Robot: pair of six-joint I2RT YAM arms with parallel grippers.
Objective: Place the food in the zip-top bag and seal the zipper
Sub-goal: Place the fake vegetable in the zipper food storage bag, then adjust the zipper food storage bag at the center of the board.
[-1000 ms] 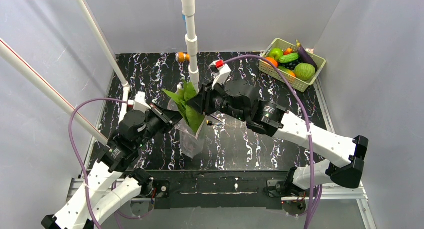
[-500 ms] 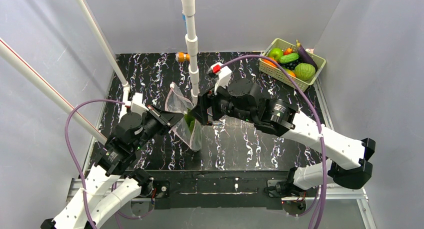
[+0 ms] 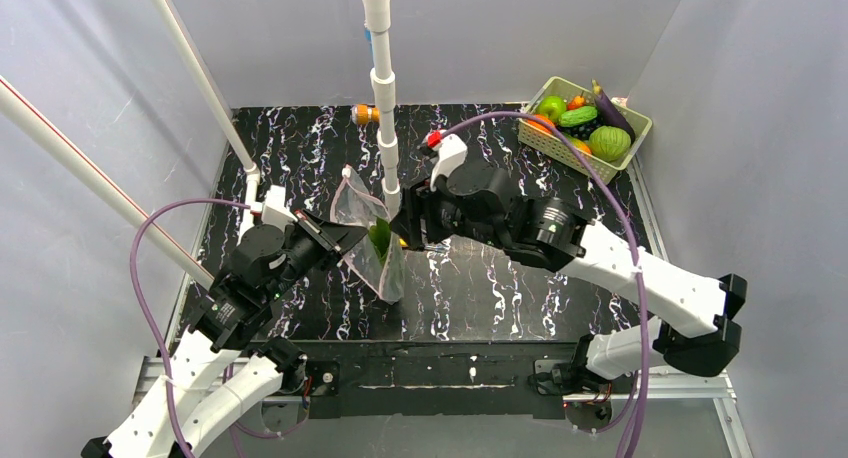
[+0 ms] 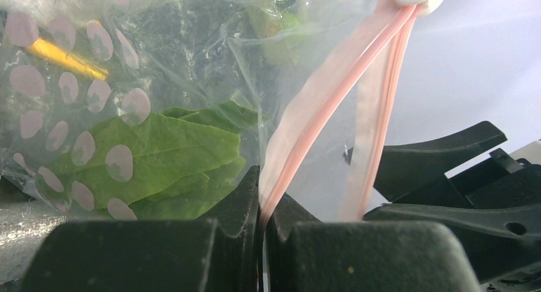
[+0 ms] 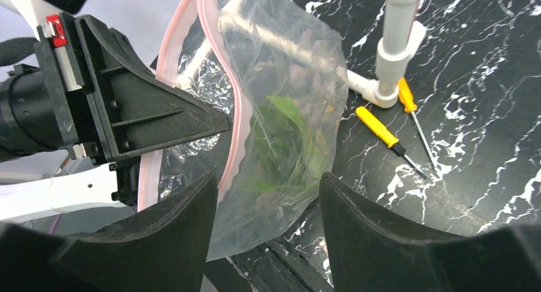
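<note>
The leafy piece [image 3: 380,240] now lies down inside the zip-top bag [image 3: 362,223]; 1 second ago it stood tall out of the mouth, pinched by the right gripper [image 5: 268,190]. That gripper has let go and hangs just beside the bag, jaws apart with nothing between them. The left gripper [image 4: 263,206] stays clamped on the pink zipper [image 4: 319,116], holding the mouth up and open. The melon [image 3: 609,143], the eggplant [image 3: 612,108] and the other fruit remain in the basket [image 3: 590,168] at the far right corner.
</note>
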